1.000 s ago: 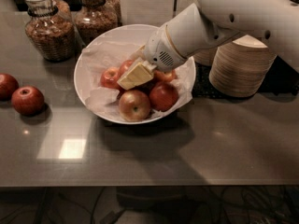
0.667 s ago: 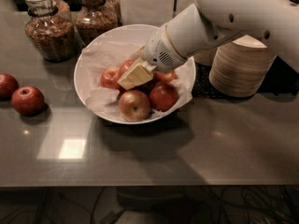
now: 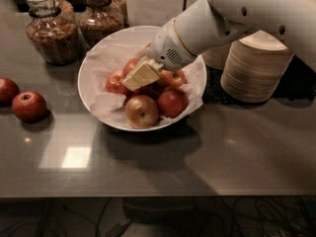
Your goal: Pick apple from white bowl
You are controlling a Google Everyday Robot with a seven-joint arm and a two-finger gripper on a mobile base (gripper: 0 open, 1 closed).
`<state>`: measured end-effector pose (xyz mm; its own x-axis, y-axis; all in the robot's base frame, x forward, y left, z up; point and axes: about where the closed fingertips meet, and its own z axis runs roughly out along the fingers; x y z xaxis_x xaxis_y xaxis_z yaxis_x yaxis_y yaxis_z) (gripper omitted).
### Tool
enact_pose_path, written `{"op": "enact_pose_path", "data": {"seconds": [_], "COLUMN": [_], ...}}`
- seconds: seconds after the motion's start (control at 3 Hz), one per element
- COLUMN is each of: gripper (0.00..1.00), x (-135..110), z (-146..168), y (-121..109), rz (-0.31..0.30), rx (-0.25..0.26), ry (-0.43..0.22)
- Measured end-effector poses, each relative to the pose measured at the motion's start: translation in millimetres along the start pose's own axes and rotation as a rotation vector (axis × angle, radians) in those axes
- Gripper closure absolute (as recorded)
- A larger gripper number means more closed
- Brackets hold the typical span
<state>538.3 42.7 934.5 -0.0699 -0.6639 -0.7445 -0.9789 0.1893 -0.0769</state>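
Note:
The white bowl [image 3: 94,65], lined with crinkled white paper, stands in the middle of the grey counter and holds several apples. The biggest apple [image 3: 141,111], red with yellow streaks and a stem dimple, lies at the bowl's front. A darker red apple [image 3: 173,101] lies to its right, another red one [image 3: 116,83] at the left, and a yellower one [image 3: 174,77] behind. My gripper [image 3: 140,75] reaches down into the bowl from the upper right. It hangs over the middle of the pile, just behind the biggest apple, and hides the apples under it.
Two glass jars of granola [image 3: 52,31] [image 3: 101,14] stand behind the bowl on the left. Stacked beige disposable bowls [image 3: 254,65] stand to the right. Two loose red apples [image 3: 28,106] [image 3: 7,90] lie on the counter at the left.

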Motion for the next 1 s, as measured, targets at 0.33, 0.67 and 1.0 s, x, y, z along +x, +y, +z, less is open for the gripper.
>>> {"op": "enact_pose_path", "data": {"seconds": [0.33, 0.67, 1.0], "gripper": [1.0, 1.0, 1.0], "x": [-45.5, -93.4, -93.4], "z": [-29.4, -66.5, -66.5], "y": [-7.6, -14.5, -14.5], "rz": [-0.112, -0.241, -0.241], "rx": [0.04, 0.082, 0.082], "ry": [-0.023, -0.094, -0.094]}}
